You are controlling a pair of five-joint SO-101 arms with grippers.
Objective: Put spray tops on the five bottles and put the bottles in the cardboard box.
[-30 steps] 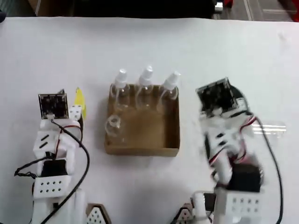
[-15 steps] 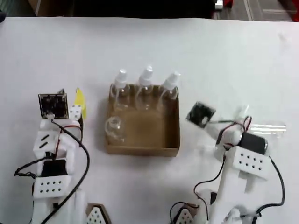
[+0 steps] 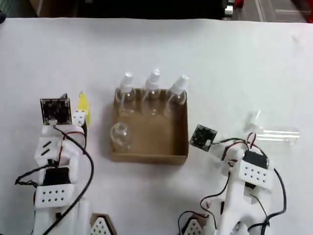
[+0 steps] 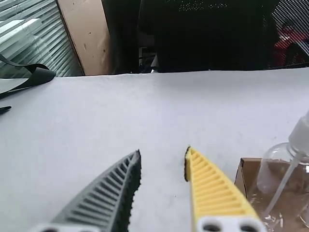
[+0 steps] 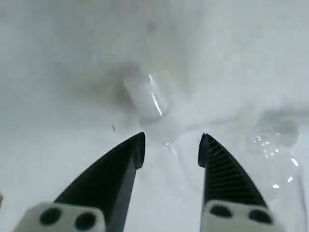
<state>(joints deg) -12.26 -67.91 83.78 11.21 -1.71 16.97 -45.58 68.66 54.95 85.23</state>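
The cardboard box (image 3: pixel 183 139) sits mid-table. Three clear bottles with white spray tops (image 3: pixel 152 93) stand along its far wall, and a topless bottle (image 3: pixel 120 134) stands in its near left corner. Another clear bottle (image 3: pixel 278 135) lies on the table to the right, with a white spray top (image 3: pixel 254 117) beside it. My right gripper (image 5: pixel 171 142) hangs open low over the table, the spray top (image 5: pixel 145 99) just beyond its tips and the lying bottle (image 5: pixel 273 159) off to one side. My left gripper (image 4: pixel 162 159) is open and empty left of the box, near a capped bottle (image 4: pixel 289 164).
The left arm (image 3: pixel 54 161) rests at the front left and the right arm (image 3: pixel 247 171) at the front right of the white table. A dark floor and clutter lie beyond the table's far edge (image 3: pixel 156 18).
The right arm has folded back and down toward the front, its wrist swinging from out to the right of the box's back half to low beside the box's right front corner. The left arm has stayed still.
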